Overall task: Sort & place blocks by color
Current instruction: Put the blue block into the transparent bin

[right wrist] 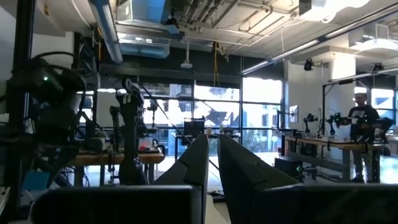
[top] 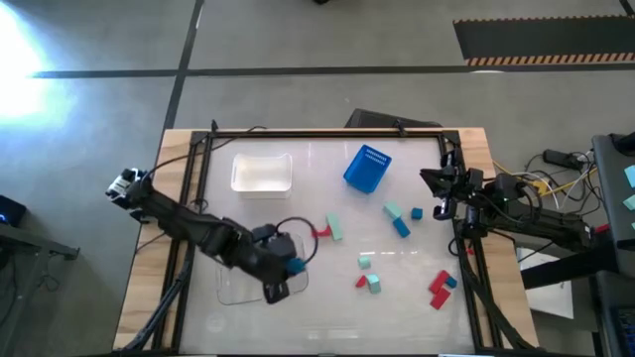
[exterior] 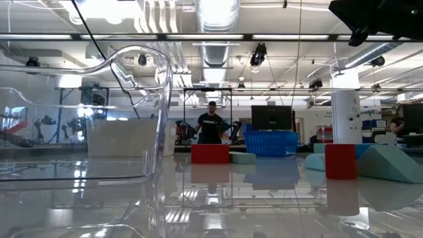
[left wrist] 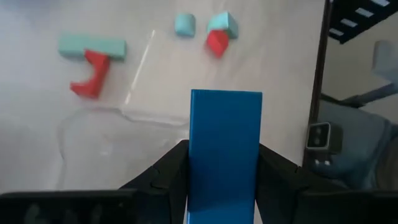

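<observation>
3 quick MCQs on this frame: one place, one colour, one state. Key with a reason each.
1. Where is the blue bin?
A. at the table's far side, right of the white tray
B. inside the clear tray
C. on the floor

2. What colour is the block in the left gripper?
A. red
B. blue
C. mint

3. What is the right gripper doing?
A. holding a red block
B. reaching into the bin
C. shut, holding nothing, at the table's right edge

Key:
1 A, the high view shows it beside the white tray.
2 B, the left wrist view shows a blue block between the fingers.
3 C, its fingers meet with nothing between them.
</observation>
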`<state>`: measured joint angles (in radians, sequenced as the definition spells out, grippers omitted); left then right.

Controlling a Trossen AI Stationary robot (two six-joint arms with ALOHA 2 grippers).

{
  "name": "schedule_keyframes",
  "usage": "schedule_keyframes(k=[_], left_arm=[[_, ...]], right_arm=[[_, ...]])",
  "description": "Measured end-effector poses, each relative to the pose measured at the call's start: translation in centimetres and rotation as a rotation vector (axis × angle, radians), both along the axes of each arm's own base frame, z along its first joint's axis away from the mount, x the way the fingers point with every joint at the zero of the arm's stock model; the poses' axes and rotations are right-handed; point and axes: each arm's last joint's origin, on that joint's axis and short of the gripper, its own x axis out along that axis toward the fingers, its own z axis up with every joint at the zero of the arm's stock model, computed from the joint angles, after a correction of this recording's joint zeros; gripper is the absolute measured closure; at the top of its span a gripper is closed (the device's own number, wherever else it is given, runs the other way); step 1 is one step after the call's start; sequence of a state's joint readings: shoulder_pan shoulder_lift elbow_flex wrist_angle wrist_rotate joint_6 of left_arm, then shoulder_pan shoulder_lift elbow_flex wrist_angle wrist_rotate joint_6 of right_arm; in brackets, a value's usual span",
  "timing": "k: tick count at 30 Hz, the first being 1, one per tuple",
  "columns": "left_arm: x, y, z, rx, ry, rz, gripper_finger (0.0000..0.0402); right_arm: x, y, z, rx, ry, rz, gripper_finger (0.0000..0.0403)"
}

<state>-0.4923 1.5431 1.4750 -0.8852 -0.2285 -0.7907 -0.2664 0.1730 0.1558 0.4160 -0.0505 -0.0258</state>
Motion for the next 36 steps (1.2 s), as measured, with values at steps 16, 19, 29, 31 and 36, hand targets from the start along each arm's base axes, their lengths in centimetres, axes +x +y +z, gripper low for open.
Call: schedule_keyframes(k=[16,19,29,31,36], left_arm=[[-3.2,-1.3,-6.1,-0.014,0.288,0.144,0.0273],[-3.6,-1.1,-7.5,-0.018,0.342,0.157,0.0272],[-4.7,-0.6,-10.0,-0.015,0.452,0.169,0.0272],[-4.8,-0.5,-10.2,-0.009,0.459,0.17,0.0272],[-5.4,-0.2,-11.7,0.026,0.504,0.177,0.0272]], right_arm=[[0.0,0.0,0.1,-0.005,-0.009,-0.001,0.0376],[0.0,0.0,0.1,-0.005,-0.008,-0.001,0.0376],[0.0,0.0,0.0,-0.005,-0.007,-0.001,0.0376],[0.0,0.0,0.0,-0.005,-0.007,-0.001,0.0376],[0.0,0.0,0.0,-0.004,-0.007,-0.001,0.0376]])
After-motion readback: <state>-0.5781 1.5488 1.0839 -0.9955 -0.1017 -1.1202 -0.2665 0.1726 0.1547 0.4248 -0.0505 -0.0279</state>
